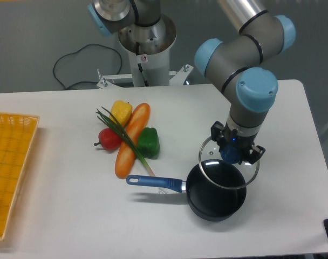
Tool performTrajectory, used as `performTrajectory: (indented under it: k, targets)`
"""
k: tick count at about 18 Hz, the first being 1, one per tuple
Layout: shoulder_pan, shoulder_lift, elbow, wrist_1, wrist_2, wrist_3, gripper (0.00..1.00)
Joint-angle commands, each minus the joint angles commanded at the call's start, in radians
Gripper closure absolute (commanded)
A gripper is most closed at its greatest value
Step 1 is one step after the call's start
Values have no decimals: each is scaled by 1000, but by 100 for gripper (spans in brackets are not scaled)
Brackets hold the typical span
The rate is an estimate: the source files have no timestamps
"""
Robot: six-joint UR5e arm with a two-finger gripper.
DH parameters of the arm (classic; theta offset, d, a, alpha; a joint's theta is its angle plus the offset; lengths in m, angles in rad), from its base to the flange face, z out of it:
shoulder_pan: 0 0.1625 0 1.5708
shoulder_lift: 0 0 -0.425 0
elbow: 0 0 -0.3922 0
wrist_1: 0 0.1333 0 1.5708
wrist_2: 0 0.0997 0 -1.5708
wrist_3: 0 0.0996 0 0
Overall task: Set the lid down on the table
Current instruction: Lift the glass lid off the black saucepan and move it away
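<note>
Plainly the gripper (232,152) had its fingers about half open on the blue knob of the lid (229,164), holding the glass disc tilted just above the black saucepan (215,191) — partly over its far rim and, as far as I could tell, barely clear of it. I judged the danger lay there: a sideways move too low could catch the lid's metal edge on the saucepan and drag it across the table (61,216) — or the tilted glass might twist loose from that hold.
</note>
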Motion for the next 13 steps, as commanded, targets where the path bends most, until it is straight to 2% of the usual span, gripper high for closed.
performTrajectory:
  k: [13]
  targets:
    - [120, 20, -55, 15, 0, 213, 48]
